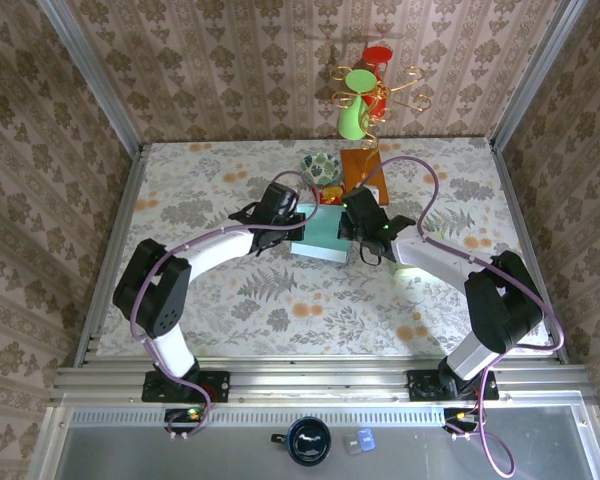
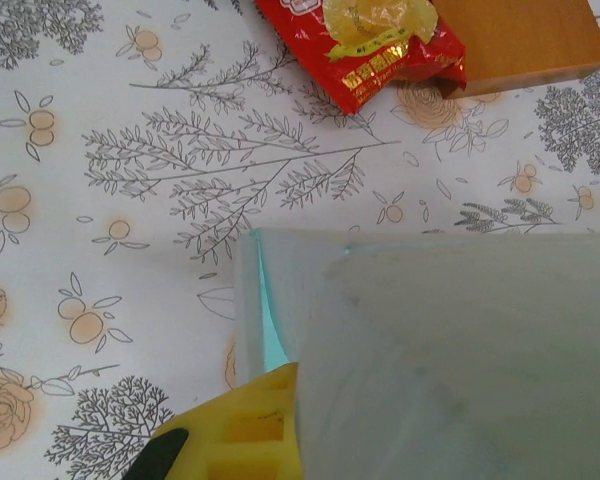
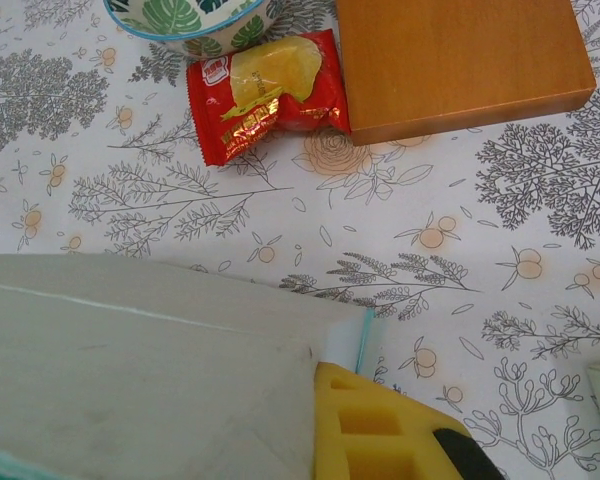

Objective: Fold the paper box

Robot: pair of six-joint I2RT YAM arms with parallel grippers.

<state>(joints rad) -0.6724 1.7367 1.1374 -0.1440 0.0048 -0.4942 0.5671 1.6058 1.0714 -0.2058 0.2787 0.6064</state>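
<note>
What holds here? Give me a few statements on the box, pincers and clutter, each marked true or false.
1. The paper box sits between the left pincer and the right pincer. True.
2. The red snack packet lies inside the bowl. False: it lies flat on the table, just beside the bowl.
3. In the right wrist view, the wooden block lies to the right of the packet. True.
4. The mug stands next to the box. False: it stands on the grey ledge on the near side of the arm bases, well away from the box.
</note>
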